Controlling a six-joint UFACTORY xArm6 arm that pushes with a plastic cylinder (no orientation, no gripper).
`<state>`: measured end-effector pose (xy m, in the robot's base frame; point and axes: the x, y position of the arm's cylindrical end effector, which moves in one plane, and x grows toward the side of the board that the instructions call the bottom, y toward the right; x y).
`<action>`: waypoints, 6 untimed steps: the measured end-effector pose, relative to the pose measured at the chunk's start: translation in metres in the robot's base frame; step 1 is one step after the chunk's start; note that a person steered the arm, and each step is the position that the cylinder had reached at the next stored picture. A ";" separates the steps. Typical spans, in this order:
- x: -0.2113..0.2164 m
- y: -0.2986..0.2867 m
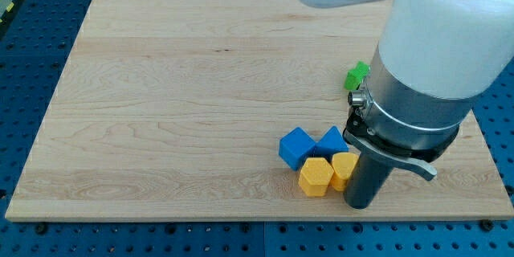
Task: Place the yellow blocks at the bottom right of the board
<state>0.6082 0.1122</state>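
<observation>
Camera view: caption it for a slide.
My tip beside two yellow blocks, two blue blocks behind.

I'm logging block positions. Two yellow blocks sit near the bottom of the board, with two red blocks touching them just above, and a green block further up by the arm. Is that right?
Not quite: the two blocks just above the yellow blocks are blue, not red, as the camera view shows. The rest holds: the green block lies further up, partly hidden by the arm. My tip stands right of the yellow blocks.
</observation>
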 end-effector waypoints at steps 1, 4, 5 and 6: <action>0.000 0.000; 0.000 0.027; 0.000 0.037; 0.000 0.038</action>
<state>0.6082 0.1497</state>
